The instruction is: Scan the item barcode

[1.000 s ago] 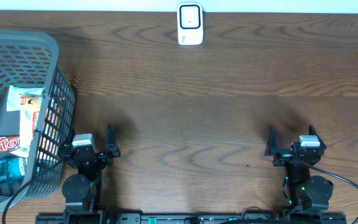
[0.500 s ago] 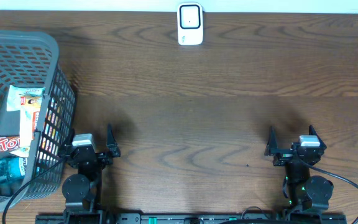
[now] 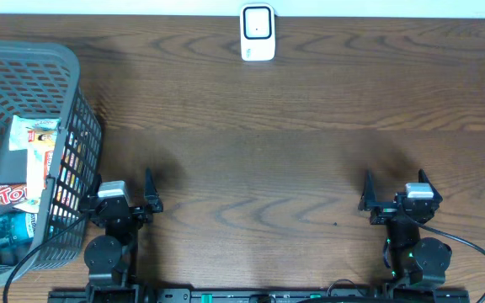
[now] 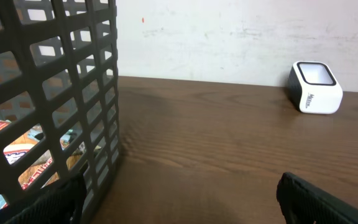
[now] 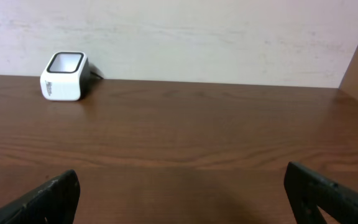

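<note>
A white barcode scanner (image 3: 258,32) stands at the table's far edge, centre; it also shows in the left wrist view (image 4: 316,88) and the right wrist view (image 5: 64,76). Packaged items lie inside the grey basket (image 3: 23,63) at the left: a white-and-orange snack packet (image 3: 34,147), a red packet (image 3: 8,196) and something blue (image 3: 11,225). My left gripper (image 3: 123,192) rests open near the front edge, right beside the basket wall (image 4: 48,93), holding nothing. My right gripper (image 3: 396,189) rests open at the front right, nothing between its fingers (image 5: 48,199).
A pale wall runs behind the table's far edge. A black cable (image 3: 53,240) loops from the left arm's base past the basket's front corner. Bare wooden tabletop (image 3: 259,151) lies between the grippers and the scanner.
</note>
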{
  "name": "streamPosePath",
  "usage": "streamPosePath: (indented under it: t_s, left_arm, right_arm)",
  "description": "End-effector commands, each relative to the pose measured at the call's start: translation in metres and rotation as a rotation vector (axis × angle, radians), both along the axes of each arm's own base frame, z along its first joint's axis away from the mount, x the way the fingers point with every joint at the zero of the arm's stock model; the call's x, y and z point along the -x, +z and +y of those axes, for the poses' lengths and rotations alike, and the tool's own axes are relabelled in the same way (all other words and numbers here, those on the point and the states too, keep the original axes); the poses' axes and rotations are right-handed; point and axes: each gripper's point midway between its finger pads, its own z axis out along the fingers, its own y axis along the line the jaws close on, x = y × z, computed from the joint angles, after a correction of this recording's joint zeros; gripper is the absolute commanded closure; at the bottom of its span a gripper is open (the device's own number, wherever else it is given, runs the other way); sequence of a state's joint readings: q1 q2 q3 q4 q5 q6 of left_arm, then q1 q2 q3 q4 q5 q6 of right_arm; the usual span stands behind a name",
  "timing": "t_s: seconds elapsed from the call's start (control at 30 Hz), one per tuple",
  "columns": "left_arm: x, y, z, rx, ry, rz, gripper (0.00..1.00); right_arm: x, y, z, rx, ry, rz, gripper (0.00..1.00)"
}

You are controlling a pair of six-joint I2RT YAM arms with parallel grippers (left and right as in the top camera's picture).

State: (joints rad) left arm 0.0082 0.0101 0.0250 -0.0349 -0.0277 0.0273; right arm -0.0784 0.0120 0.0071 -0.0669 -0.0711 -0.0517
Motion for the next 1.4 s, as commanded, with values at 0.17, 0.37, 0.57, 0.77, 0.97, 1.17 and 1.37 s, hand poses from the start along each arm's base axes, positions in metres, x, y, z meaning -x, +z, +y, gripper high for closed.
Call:
streamPosePath:
  t_s: [0.17, 0.37, 0.57, 0.77, 0.97, 1.17, 1.37]
  left_arm:
    - [0.0007, -0.0183, -0.0006, -0.014, -0.003, 0.055, 0.02]
    - [0.0007, -0.0183, -0.0006, -0.013, -0.003, 0.055, 0.02]
    - [0.0007, -0.0183, -0.0006, -0.014, -0.003, 0.055, 0.02]
    - [0.0007, -0.0183, -0.0006, -0.014, -0.003, 0.055, 0.02]
    - [0.0007, -0.0183, -0.0006, -0.014, -0.003, 0.055, 0.02]
    - [0.0006, -0.0159, 0.002, -0.023, 0.01, 0.046, 0.02]
    - [0.0008, -0.0173, 0.0014, -0.023, 0.007, 0.052, 0.02]
  right_arm:
    - [0.0003, -0.0004, -0.0013, -0.013, -0.007, 0.0, 0.01]
    - [0.0003, -0.0004, -0.0013, -0.013, -0.007, -0.001, 0.01]
    - [0.0003, -0.0004, -0.0013, -0.013, -0.007, -0.001, 0.01]
    - [0.0003, -0.0004, -0.0013, -0.013, -0.007, 0.0, 0.01]
    - [0.0003, -0.0004, -0.0013, -0.013, -0.007, 0.0, 0.01]
    - [0.0003, -0.0004, -0.0013, -0.013, -0.007, 0.0, 0.01]
    - [0.0003, -0.0004, -0.0013, -0.013, -0.007, -0.001, 0.01]
